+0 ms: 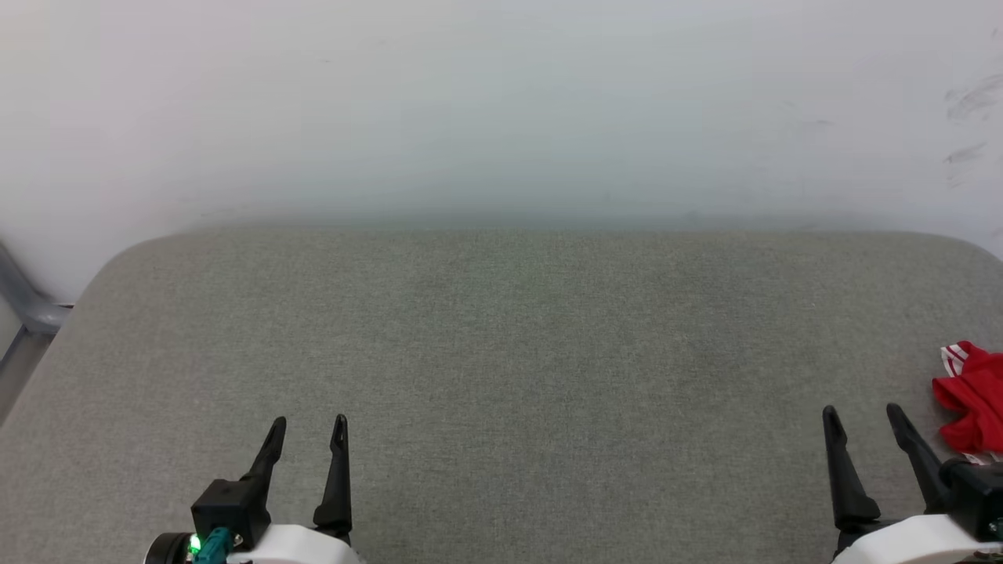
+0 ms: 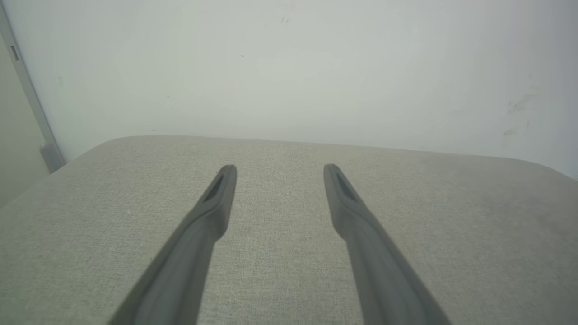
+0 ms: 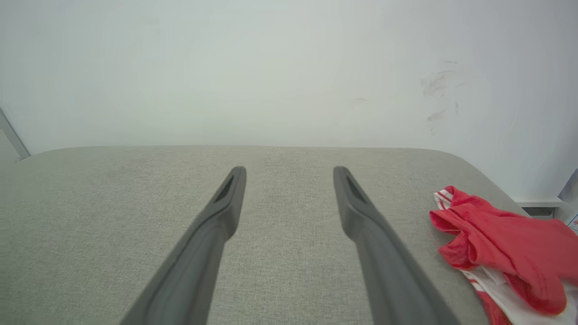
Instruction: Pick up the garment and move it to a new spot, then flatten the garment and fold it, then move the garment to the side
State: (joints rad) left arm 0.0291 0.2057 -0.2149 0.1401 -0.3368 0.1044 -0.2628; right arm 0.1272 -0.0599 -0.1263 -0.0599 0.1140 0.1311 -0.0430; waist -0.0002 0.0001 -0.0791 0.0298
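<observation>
The garment (image 1: 975, 395) is a crumpled heap of red cloth with red-white striped trim at the right edge of the grey surface; the right wrist view shows the garment (image 3: 505, 253) bunched with white fabric underneath. My right gripper (image 1: 862, 415) stands open just to its left, not touching it, and in its own view the right gripper (image 3: 289, 174) has nothing between its fingers. At the lower left, far from the cloth, my left gripper (image 1: 308, 427) is open and empty; the left wrist view shows the left gripper (image 2: 279, 171) over bare fabric.
A wide grey fabric-covered table (image 1: 501, 337) with rounded far corners sits against a white wall (image 1: 501, 102). A grey metal bar (image 1: 27, 301) runs past the table's far left corner. A low ledge (image 3: 535, 203) lies beyond the far right corner.
</observation>
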